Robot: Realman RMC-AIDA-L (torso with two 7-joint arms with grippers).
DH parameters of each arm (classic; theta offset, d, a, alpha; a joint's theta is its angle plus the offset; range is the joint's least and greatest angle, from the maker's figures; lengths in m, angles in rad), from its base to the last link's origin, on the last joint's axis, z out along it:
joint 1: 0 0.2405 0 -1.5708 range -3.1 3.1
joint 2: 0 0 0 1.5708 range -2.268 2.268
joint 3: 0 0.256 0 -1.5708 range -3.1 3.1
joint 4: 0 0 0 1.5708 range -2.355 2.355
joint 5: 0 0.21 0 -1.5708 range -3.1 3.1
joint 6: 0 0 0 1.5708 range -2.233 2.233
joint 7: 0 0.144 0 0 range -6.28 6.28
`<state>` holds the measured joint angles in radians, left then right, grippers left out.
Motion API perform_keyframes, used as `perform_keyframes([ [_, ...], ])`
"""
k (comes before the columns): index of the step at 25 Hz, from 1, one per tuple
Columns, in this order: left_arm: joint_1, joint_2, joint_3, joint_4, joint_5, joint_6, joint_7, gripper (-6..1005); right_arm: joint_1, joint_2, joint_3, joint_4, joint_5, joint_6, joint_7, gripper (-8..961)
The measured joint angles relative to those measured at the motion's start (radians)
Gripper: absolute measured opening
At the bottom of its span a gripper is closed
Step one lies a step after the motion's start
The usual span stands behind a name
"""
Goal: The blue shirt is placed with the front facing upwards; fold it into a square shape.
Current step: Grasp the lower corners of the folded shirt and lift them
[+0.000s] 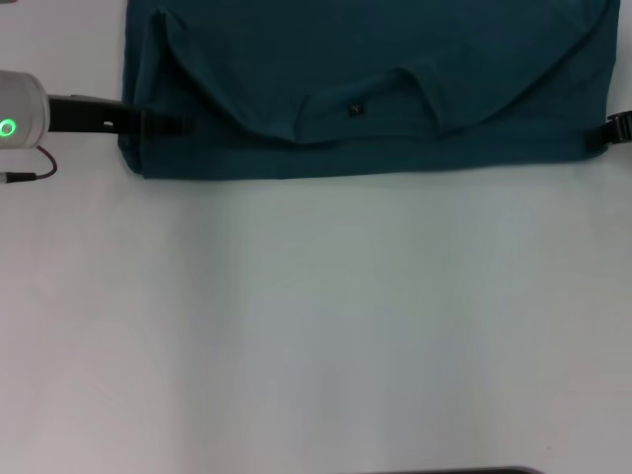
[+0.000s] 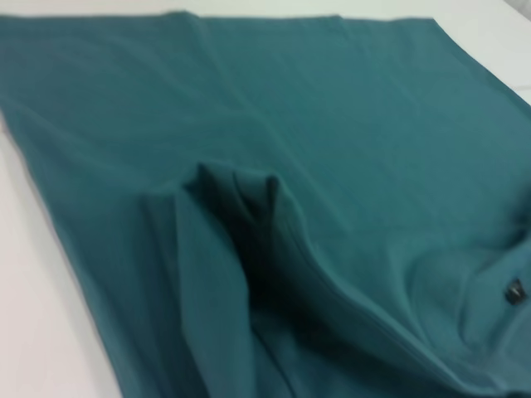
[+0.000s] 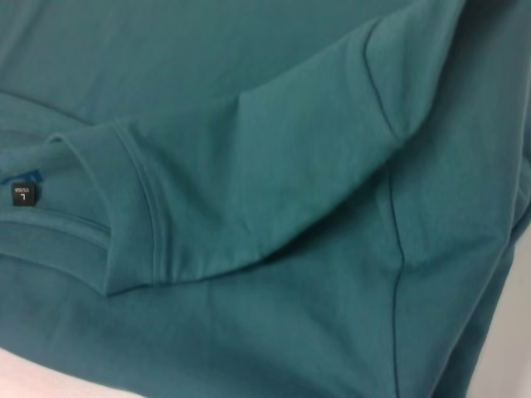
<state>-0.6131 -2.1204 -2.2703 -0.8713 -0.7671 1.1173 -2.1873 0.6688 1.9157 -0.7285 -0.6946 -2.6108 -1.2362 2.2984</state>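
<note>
1. Our left gripper (image 1: 173, 126) sat at the left edge of the blue shirt (image 1: 375, 59), dark fingers over the cloth; we could not tell whether it pinched.
2. Our right gripper (image 1: 620, 129) touched the right edge, grip likewise unclear.
3. The shirt lay on the white table (image 1: 316, 326), collar folded toward us.
4. We judged both edges should lift evenly, keeping the fold straight.
5. The cotton looked soft, matte and creased, with a ribbed neckband (image 3: 133, 207) and small black label (image 3: 25, 195).

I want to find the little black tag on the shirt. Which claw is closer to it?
Left. The left claw sits on the blue shirt's left edge, nearer the black tag. The right claw only peeks in at the shirt's right edge, farther away.
</note>
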Motion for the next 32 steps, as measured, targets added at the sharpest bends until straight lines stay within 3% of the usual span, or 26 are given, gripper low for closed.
perform_keyframes([
  [8, -0.003, -0.013, 0.000, -0.049, 0.098, -0.024, -0.085, 799, -0.001, -0.007, 0.003, -0.003, 0.005, -0.016, 0.008, 39],
  [22, -0.010, -0.016, 0.001, 0.020, 0.125, -0.025, -0.115, 798, 0.001, -0.009, 0.005, -0.005, 0.016, -0.029, -0.001, 39],
  [28, -0.024, -0.003, -0.003, 0.044, 0.126, 0.018, -0.125, 749, 0.002, -0.009, 0.004, -0.005, 0.017, -0.037, -0.002, 39],
  [32, -0.026, 0.002, 0.000, 0.047, 0.126, 0.027, -0.125, 569, 0.002, -0.009, 0.004, -0.005, 0.018, -0.038, -0.003, 39],
])
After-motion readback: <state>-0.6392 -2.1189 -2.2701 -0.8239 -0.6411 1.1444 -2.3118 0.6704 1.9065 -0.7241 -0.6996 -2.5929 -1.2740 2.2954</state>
